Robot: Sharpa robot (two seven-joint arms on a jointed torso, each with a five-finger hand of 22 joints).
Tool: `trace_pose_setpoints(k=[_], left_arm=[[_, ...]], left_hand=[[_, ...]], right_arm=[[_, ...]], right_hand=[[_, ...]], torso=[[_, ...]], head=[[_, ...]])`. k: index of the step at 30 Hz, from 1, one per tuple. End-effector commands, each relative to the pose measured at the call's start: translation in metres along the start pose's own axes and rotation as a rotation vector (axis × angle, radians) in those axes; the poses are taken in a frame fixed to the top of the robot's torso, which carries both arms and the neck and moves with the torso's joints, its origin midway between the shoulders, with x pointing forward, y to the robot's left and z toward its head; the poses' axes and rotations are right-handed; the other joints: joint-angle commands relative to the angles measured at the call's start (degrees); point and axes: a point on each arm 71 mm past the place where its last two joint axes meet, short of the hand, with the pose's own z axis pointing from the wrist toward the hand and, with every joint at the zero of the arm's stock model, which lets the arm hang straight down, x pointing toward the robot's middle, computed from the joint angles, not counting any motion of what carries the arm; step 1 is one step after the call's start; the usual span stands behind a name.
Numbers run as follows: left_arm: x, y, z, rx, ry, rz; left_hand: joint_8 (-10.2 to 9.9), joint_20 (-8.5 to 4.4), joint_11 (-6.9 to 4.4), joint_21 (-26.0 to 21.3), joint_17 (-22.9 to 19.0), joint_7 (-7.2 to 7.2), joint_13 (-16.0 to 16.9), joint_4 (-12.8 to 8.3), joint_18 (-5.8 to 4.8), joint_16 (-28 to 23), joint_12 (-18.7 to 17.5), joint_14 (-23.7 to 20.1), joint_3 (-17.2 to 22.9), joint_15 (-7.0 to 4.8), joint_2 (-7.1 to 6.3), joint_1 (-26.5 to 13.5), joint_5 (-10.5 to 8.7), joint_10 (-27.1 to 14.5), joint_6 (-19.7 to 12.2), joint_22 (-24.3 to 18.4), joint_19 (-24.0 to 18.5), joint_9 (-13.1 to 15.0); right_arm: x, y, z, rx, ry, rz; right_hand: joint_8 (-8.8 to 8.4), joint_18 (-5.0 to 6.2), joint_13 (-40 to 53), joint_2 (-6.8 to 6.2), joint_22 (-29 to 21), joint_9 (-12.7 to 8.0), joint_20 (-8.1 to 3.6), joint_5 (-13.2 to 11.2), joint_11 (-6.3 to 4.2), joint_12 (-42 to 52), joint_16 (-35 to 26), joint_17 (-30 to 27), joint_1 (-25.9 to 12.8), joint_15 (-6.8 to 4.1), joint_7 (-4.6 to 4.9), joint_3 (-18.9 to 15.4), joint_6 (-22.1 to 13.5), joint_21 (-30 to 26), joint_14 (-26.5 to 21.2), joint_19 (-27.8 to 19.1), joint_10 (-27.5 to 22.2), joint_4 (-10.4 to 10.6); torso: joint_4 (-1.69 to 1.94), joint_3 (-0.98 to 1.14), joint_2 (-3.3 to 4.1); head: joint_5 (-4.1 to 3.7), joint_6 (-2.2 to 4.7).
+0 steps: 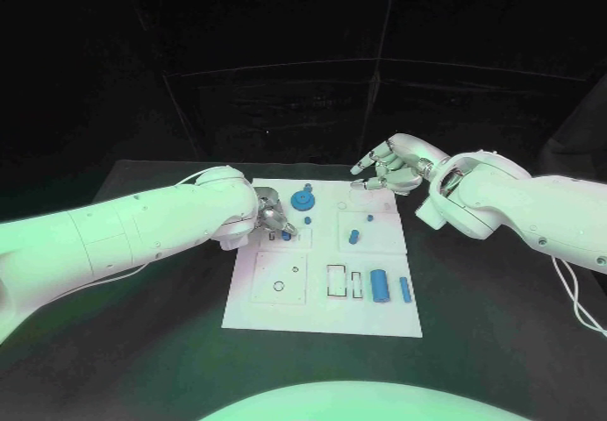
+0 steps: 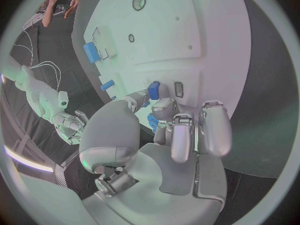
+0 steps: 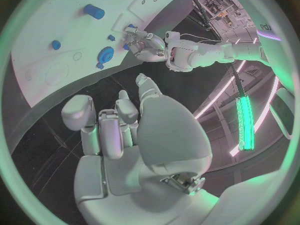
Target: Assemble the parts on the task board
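The task board [image 1: 317,303] lies flat in the middle of the black surface [image 1: 152,342], with blue parts spread over it: a round blue knob [image 1: 303,200] near its far edge, a small blue peg [image 1: 355,235] toward the middle, and a blue cylinder [image 1: 380,285] beside a slimmer blue bar [image 1: 406,288] near the front right. The left hand [image 1: 274,219] is low over the board's left side and pinches a small blue block [image 2: 154,90] between fingertips, right at a small slot [image 2: 179,89]. The right hand [image 1: 395,167] hovers past the board's far right corner, fingers apart and holding nothing.

The risk, as I judge it, is the block going in crooked: if it meets the slot's edge tilted it could jam, slip from the pinch, or push the board sideways, since nothing visibly braces the board.

The head view gives the whole layout but the left arm covers part of the board. The left wrist view shows block and slot close together, though whether they touch is hard to tell. The right wrist view shows the right hand's bare palm and looks back across the board at the left hand [image 3: 145,46]
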Motion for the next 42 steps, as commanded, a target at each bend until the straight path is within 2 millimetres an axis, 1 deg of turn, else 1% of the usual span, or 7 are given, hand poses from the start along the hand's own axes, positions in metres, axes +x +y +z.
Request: trace_pose_setpoints(k=[1, 13, 16, 18, 29, 37, 42], left_arm=[[0.001, 0.000, 0.000, -0.008, 0.014, 0.015], [-0.001, 0.001, 0.001, -0.014, -0.003, 0.004], [-0.002, 0.002, 0.001, -0.013, -0.011, -0.002], [-0.003, 0.003, 0.001, -0.011, -0.017, -0.006], [-0.022, 0.006, -0.012, 0.015, -0.048, -0.056], [-0.066, 0.005, -0.029, 0.020, -0.040, -0.041], [-0.090, 0.011, -0.024, -0.020, -0.036, -0.033]], left_hand=[[0.4, -0.22, -0.01, 0.4, 15.1, -0.06, 0.2, 0.2, -1.02, 0.4, 0.3, 5.9, -0.7, -0.44, 0.55, -0.4, -0.07, 0.3, 0.5, 0.2, 0.4, 0.1], [0.8, -0.29, -0.02, 0.6, 15.1, -0.04, 0.4, 3.4, -1.10, 0.4, 0.6, 5.9, -8.8, -0.47, 0.43, -3.1, -0.36, 0.4, 0.7, 0.7, 0.6, 0.3], [0.8, -0.36, -0.13, 0.6, 15.1, -0.16, 0.4, 5.1, -1.11, 0.4, 0.7, 5.9, -13.0, -0.51, 0.50, -3.7, -9.53, 0.4, 0.7, 0.9, 0.6, 0.3], [0.8, -0.35, -0.09, 0.6, 15.1, -0.19, 0.5, 6.2, -1.12, 0.4, 0.8, 5.9, -15.3, -0.57, 0.64, -3.7, -12.05, 0.4, 0.7, 1.0, 0.6, 0.3], [0.8, -0.37, 0.13, -0.9, 15.1, 0.13, -2.3, 10.3, -0.71, 0.4, -1.3, 5.9, -23.7, -0.46, 1.62, -1.5, -12.54, -1.3, -0.6, -0.7, -0.1, 0.4], [-3.0, 0.94, 2.22, -4.6, 15.1, 2.62, -10.0, 9.3, 0.12, 0.4, -7.2, 5.9, -26.3, 1.13, 4.08, 5.4, -10.96, -6.7, -6.3, -5.0, -2.1, -1.8], [-4.7, 1.66, 2.99, -5.1, 15.1, 3.49, -10.5, 9.1, 0.26, 0.4, -7.2, 5.9, -26.9, 1.87, 5.23, 7.3, -10.37, -7.2, -7.3, -5.4, -2.3, -3.4]], right_arm=[[0.000, 0.001, 0.000, -0.004, 0.005, 0.002], [0.000, 0.001, 0.000, -0.002, 0.004, 0.001], [0.000, 0.001, 0.000, -0.002, 0.005, 0.001], [0.000, 0.001, 0.000, -0.002, 0.005, 0.001], [-0.002, -0.001, 0.001, 0.000, 0.001, 0.000], [-0.003, -0.003, 0.001, 0.003, -0.002, -0.002], [-0.002, -0.002, 0.002, 0.003, -0.003, -0.002]], right_hand=[[0.39, 0.79, 0.0, 0.43, 0.0, 0.0, -0.40, 0.2, -0.13, 0.1, -0.1, 2.6, -0.2, -0.23, -0.03, -0.3, 0.2, -0.2, 3.2, -0.2, 0.3, 0.0], [0.39, 0.86, -0.3, 0.35, -0.5, 0.0, -0.40, 0.1, -0.10, -0.2, -0.3, 2.4, -0.5, -0.21, -0.01, -0.5, 0.1, -0.4, 3.1, -0.3, 0.1, 0.2], [0.39, 0.87, -0.4, 0.36, -0.6, 0.0, -0.39, 0.1, -0.09, -0.2, -0.3, 2.4, -0.7, -0.20, 0.00, -0.7, 0.1, -0.5, 3.1, -0.3, 0.0, 0.3], [0.40, 0.87, -0.4, 0.37, -0.6, 0.0, -0.39, 0.1, -0.08, -0.3, -0.4, 2.4, -0.8, -0.20, 0.01, -0.7, 0.1, -0.5, 3.1, -0.3, 0.0, 0.4], [0.41, 0.90, -0.5, 0.40, -0.7, 0.0, -0.38, 0.1, -0.07, -0.3, -0.4, 2.3, -1.1, -0.19, 0.02, -0.9, 0.0, -0.7, 3.1, -0.4, 0.0, 0.6], [0.41, 0.90, -0.5, 0.40, -0.7, 0.0, -0.38, 0.1, -0.07, -0.3, -0.4, 2.3, -1.1, -0.19, 0.02, -0.9, 0.0, -0.7, 3.1, -0.4, 0.0, 0.6], [0.41, 0.88, -0.4, 0.40, -0.7, 0.0, -0.38, 0.1, -0.07, -0.2, -0.4, 2.3, -1.1, -0.18, 0.02, -1.0, 0.0, -0.6, 3.1, -0.4, 0.0, 0.6]], torso=[[0.03, -0.01, -0.01], [0.09, -0.06, -0.02], [0.12, -0.08, -0.04], [0.12, -0.08, -0.04], [0.07, -0.04, -0.04], [0.08, 0.02, -0.03], [0.04, 0.00, 0.05]], head=[[-0.07, -0.05], [-0.12, -0.06], [-0.13, -0.12], [-0.11, -0.07], [0.00, 0.06], [0.23, 0.70], [0.47, 0.98]])
